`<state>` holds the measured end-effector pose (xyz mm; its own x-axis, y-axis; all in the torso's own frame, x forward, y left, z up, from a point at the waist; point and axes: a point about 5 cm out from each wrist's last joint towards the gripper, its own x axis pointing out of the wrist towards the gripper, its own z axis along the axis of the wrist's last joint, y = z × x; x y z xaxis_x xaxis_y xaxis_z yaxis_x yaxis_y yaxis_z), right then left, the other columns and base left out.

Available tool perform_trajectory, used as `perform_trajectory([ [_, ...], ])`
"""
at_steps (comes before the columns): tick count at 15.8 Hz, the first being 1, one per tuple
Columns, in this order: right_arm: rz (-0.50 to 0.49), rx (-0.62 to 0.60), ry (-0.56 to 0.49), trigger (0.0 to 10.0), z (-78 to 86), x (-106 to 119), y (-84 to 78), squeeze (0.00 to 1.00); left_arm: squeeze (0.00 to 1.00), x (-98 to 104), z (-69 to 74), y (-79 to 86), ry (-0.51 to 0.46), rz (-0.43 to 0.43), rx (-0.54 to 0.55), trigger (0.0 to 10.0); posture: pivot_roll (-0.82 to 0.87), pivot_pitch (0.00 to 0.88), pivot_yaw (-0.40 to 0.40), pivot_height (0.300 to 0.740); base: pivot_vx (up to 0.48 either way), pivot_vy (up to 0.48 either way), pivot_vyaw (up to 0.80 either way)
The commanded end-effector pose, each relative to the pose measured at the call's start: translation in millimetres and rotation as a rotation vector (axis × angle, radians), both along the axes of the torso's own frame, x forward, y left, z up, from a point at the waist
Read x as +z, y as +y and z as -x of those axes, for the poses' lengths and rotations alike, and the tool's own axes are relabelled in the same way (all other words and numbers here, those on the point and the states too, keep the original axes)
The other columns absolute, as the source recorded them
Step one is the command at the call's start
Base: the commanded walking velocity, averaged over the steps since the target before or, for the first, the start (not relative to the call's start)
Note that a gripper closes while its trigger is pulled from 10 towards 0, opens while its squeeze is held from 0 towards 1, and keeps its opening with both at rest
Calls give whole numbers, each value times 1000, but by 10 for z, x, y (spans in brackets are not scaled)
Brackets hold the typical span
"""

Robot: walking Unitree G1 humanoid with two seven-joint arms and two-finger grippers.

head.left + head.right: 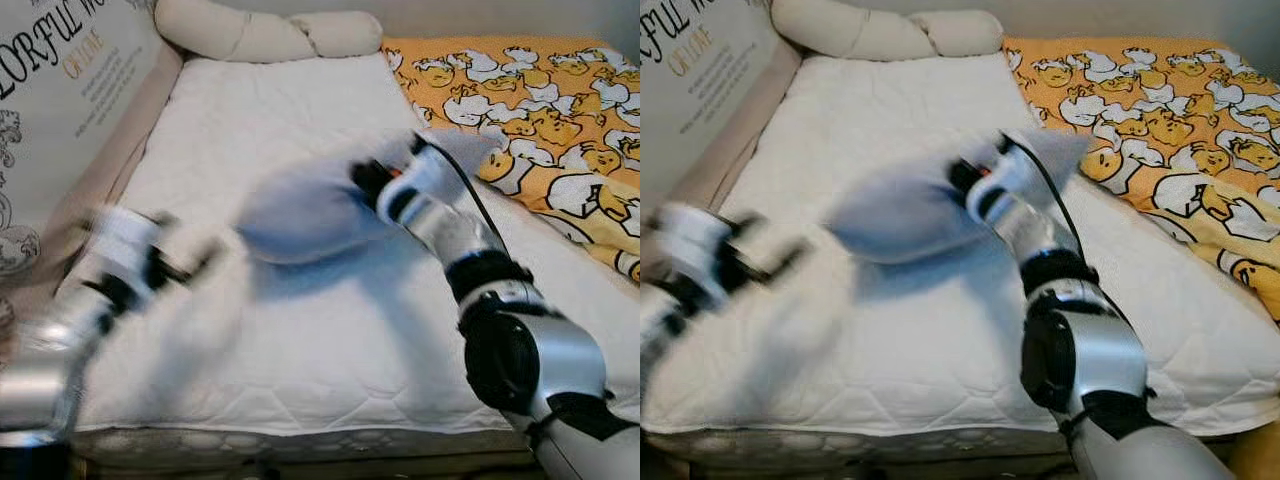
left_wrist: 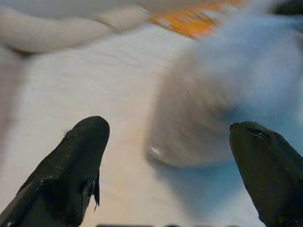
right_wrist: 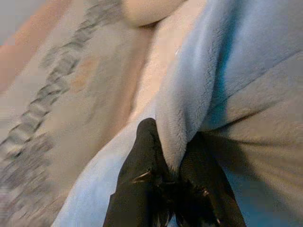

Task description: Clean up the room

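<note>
A grey-blue fleece pillow hangs blurred above the white mattress, lifted off it and casting a shadow below. My right gripper is shut on a fold of that pillow; in the right wrist view its fingers pinch the soft grey-blue pillow. My left gripper hovers open over the left part of the mattress, blurred, just left of the pillow. In the left wrist view its fingertips stand wide apart with the pillow ahead of them, untouched.
An orange blanket with a duck print covers the right side of the bed. A long cream bolster pillow lies at the head. A lettered padded side panel borders the left. The mattress front edge is near me.
</note>
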<state>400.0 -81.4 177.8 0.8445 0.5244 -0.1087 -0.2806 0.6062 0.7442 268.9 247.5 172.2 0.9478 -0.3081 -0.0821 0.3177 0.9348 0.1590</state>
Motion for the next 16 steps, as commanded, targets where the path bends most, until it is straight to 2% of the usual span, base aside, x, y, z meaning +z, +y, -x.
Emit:
perform_trajectory([
  [1,-39,43,-88,0,-33,234,43,0,800,54,5,130,-20,10,63,10000,33,0,-5,740,0,0,0],
  [3,-108,185,-183,0,7,415,92,0,612,284,-4,433,-137,2,212,10000,39,0,-2,740,0,0,0],
  [4,-117,218,-208,0,29,431,48,0,600,358,-18,540,-164,19,273,10000,38,0,0,740,0,0,0],
  [5,-158,244,-196,0,90,348,-124,0,600,448,-13,627,-197,46,314,10000,33,0,6,740,0,0,0],
  [6,-190,258,-191,0,126,316,-196,0,600,473,-9,646,-206,57,321,10000,31,0,8,740,0,0,0],
  [8,-263,320,-151,0,340,64,-440,0,545,422,-12,591,-182,63,282,10000,16,0,18,740,0,0,0],
  [9,-217,371,-109,0,504,-182,-536,0,431,359,-26,503,-159,73,240,10000,7,0,24,740,0,0,0],
  [10,-117,389,-41,0,630,-460,-619,0,353,304,-45,424,-138,92,206,10000,1,0,28,740,0,0,0],
  [12,201,291,158,0,778,-1077,-849,0,47,167,-96,249,-69,150,126,10000,-12,0,39,740,0,0,0],
  [13,272,212,189,0,792,-1183,-933,0,0,91,-113,163,-28,167,75,10000,-12,0,42,740,0,0,0],
  [14,330,92,220,0,769,-1268,-1027,0,0,-30,-142,24,28,175,5,10000,-7,0,43,740,0,0,0],
  [15,386,34,251,0,777,-1318,-1078,0,1000,-156,-164,-138,91,179,-85,10000,-1,0,40,740,0,0,0],
  [16,420,30,255,0,782,-1330,-1084,0,1000,-229,-179,-210,128,180,-124,10000,0,0,39,740,0,0,0],
])
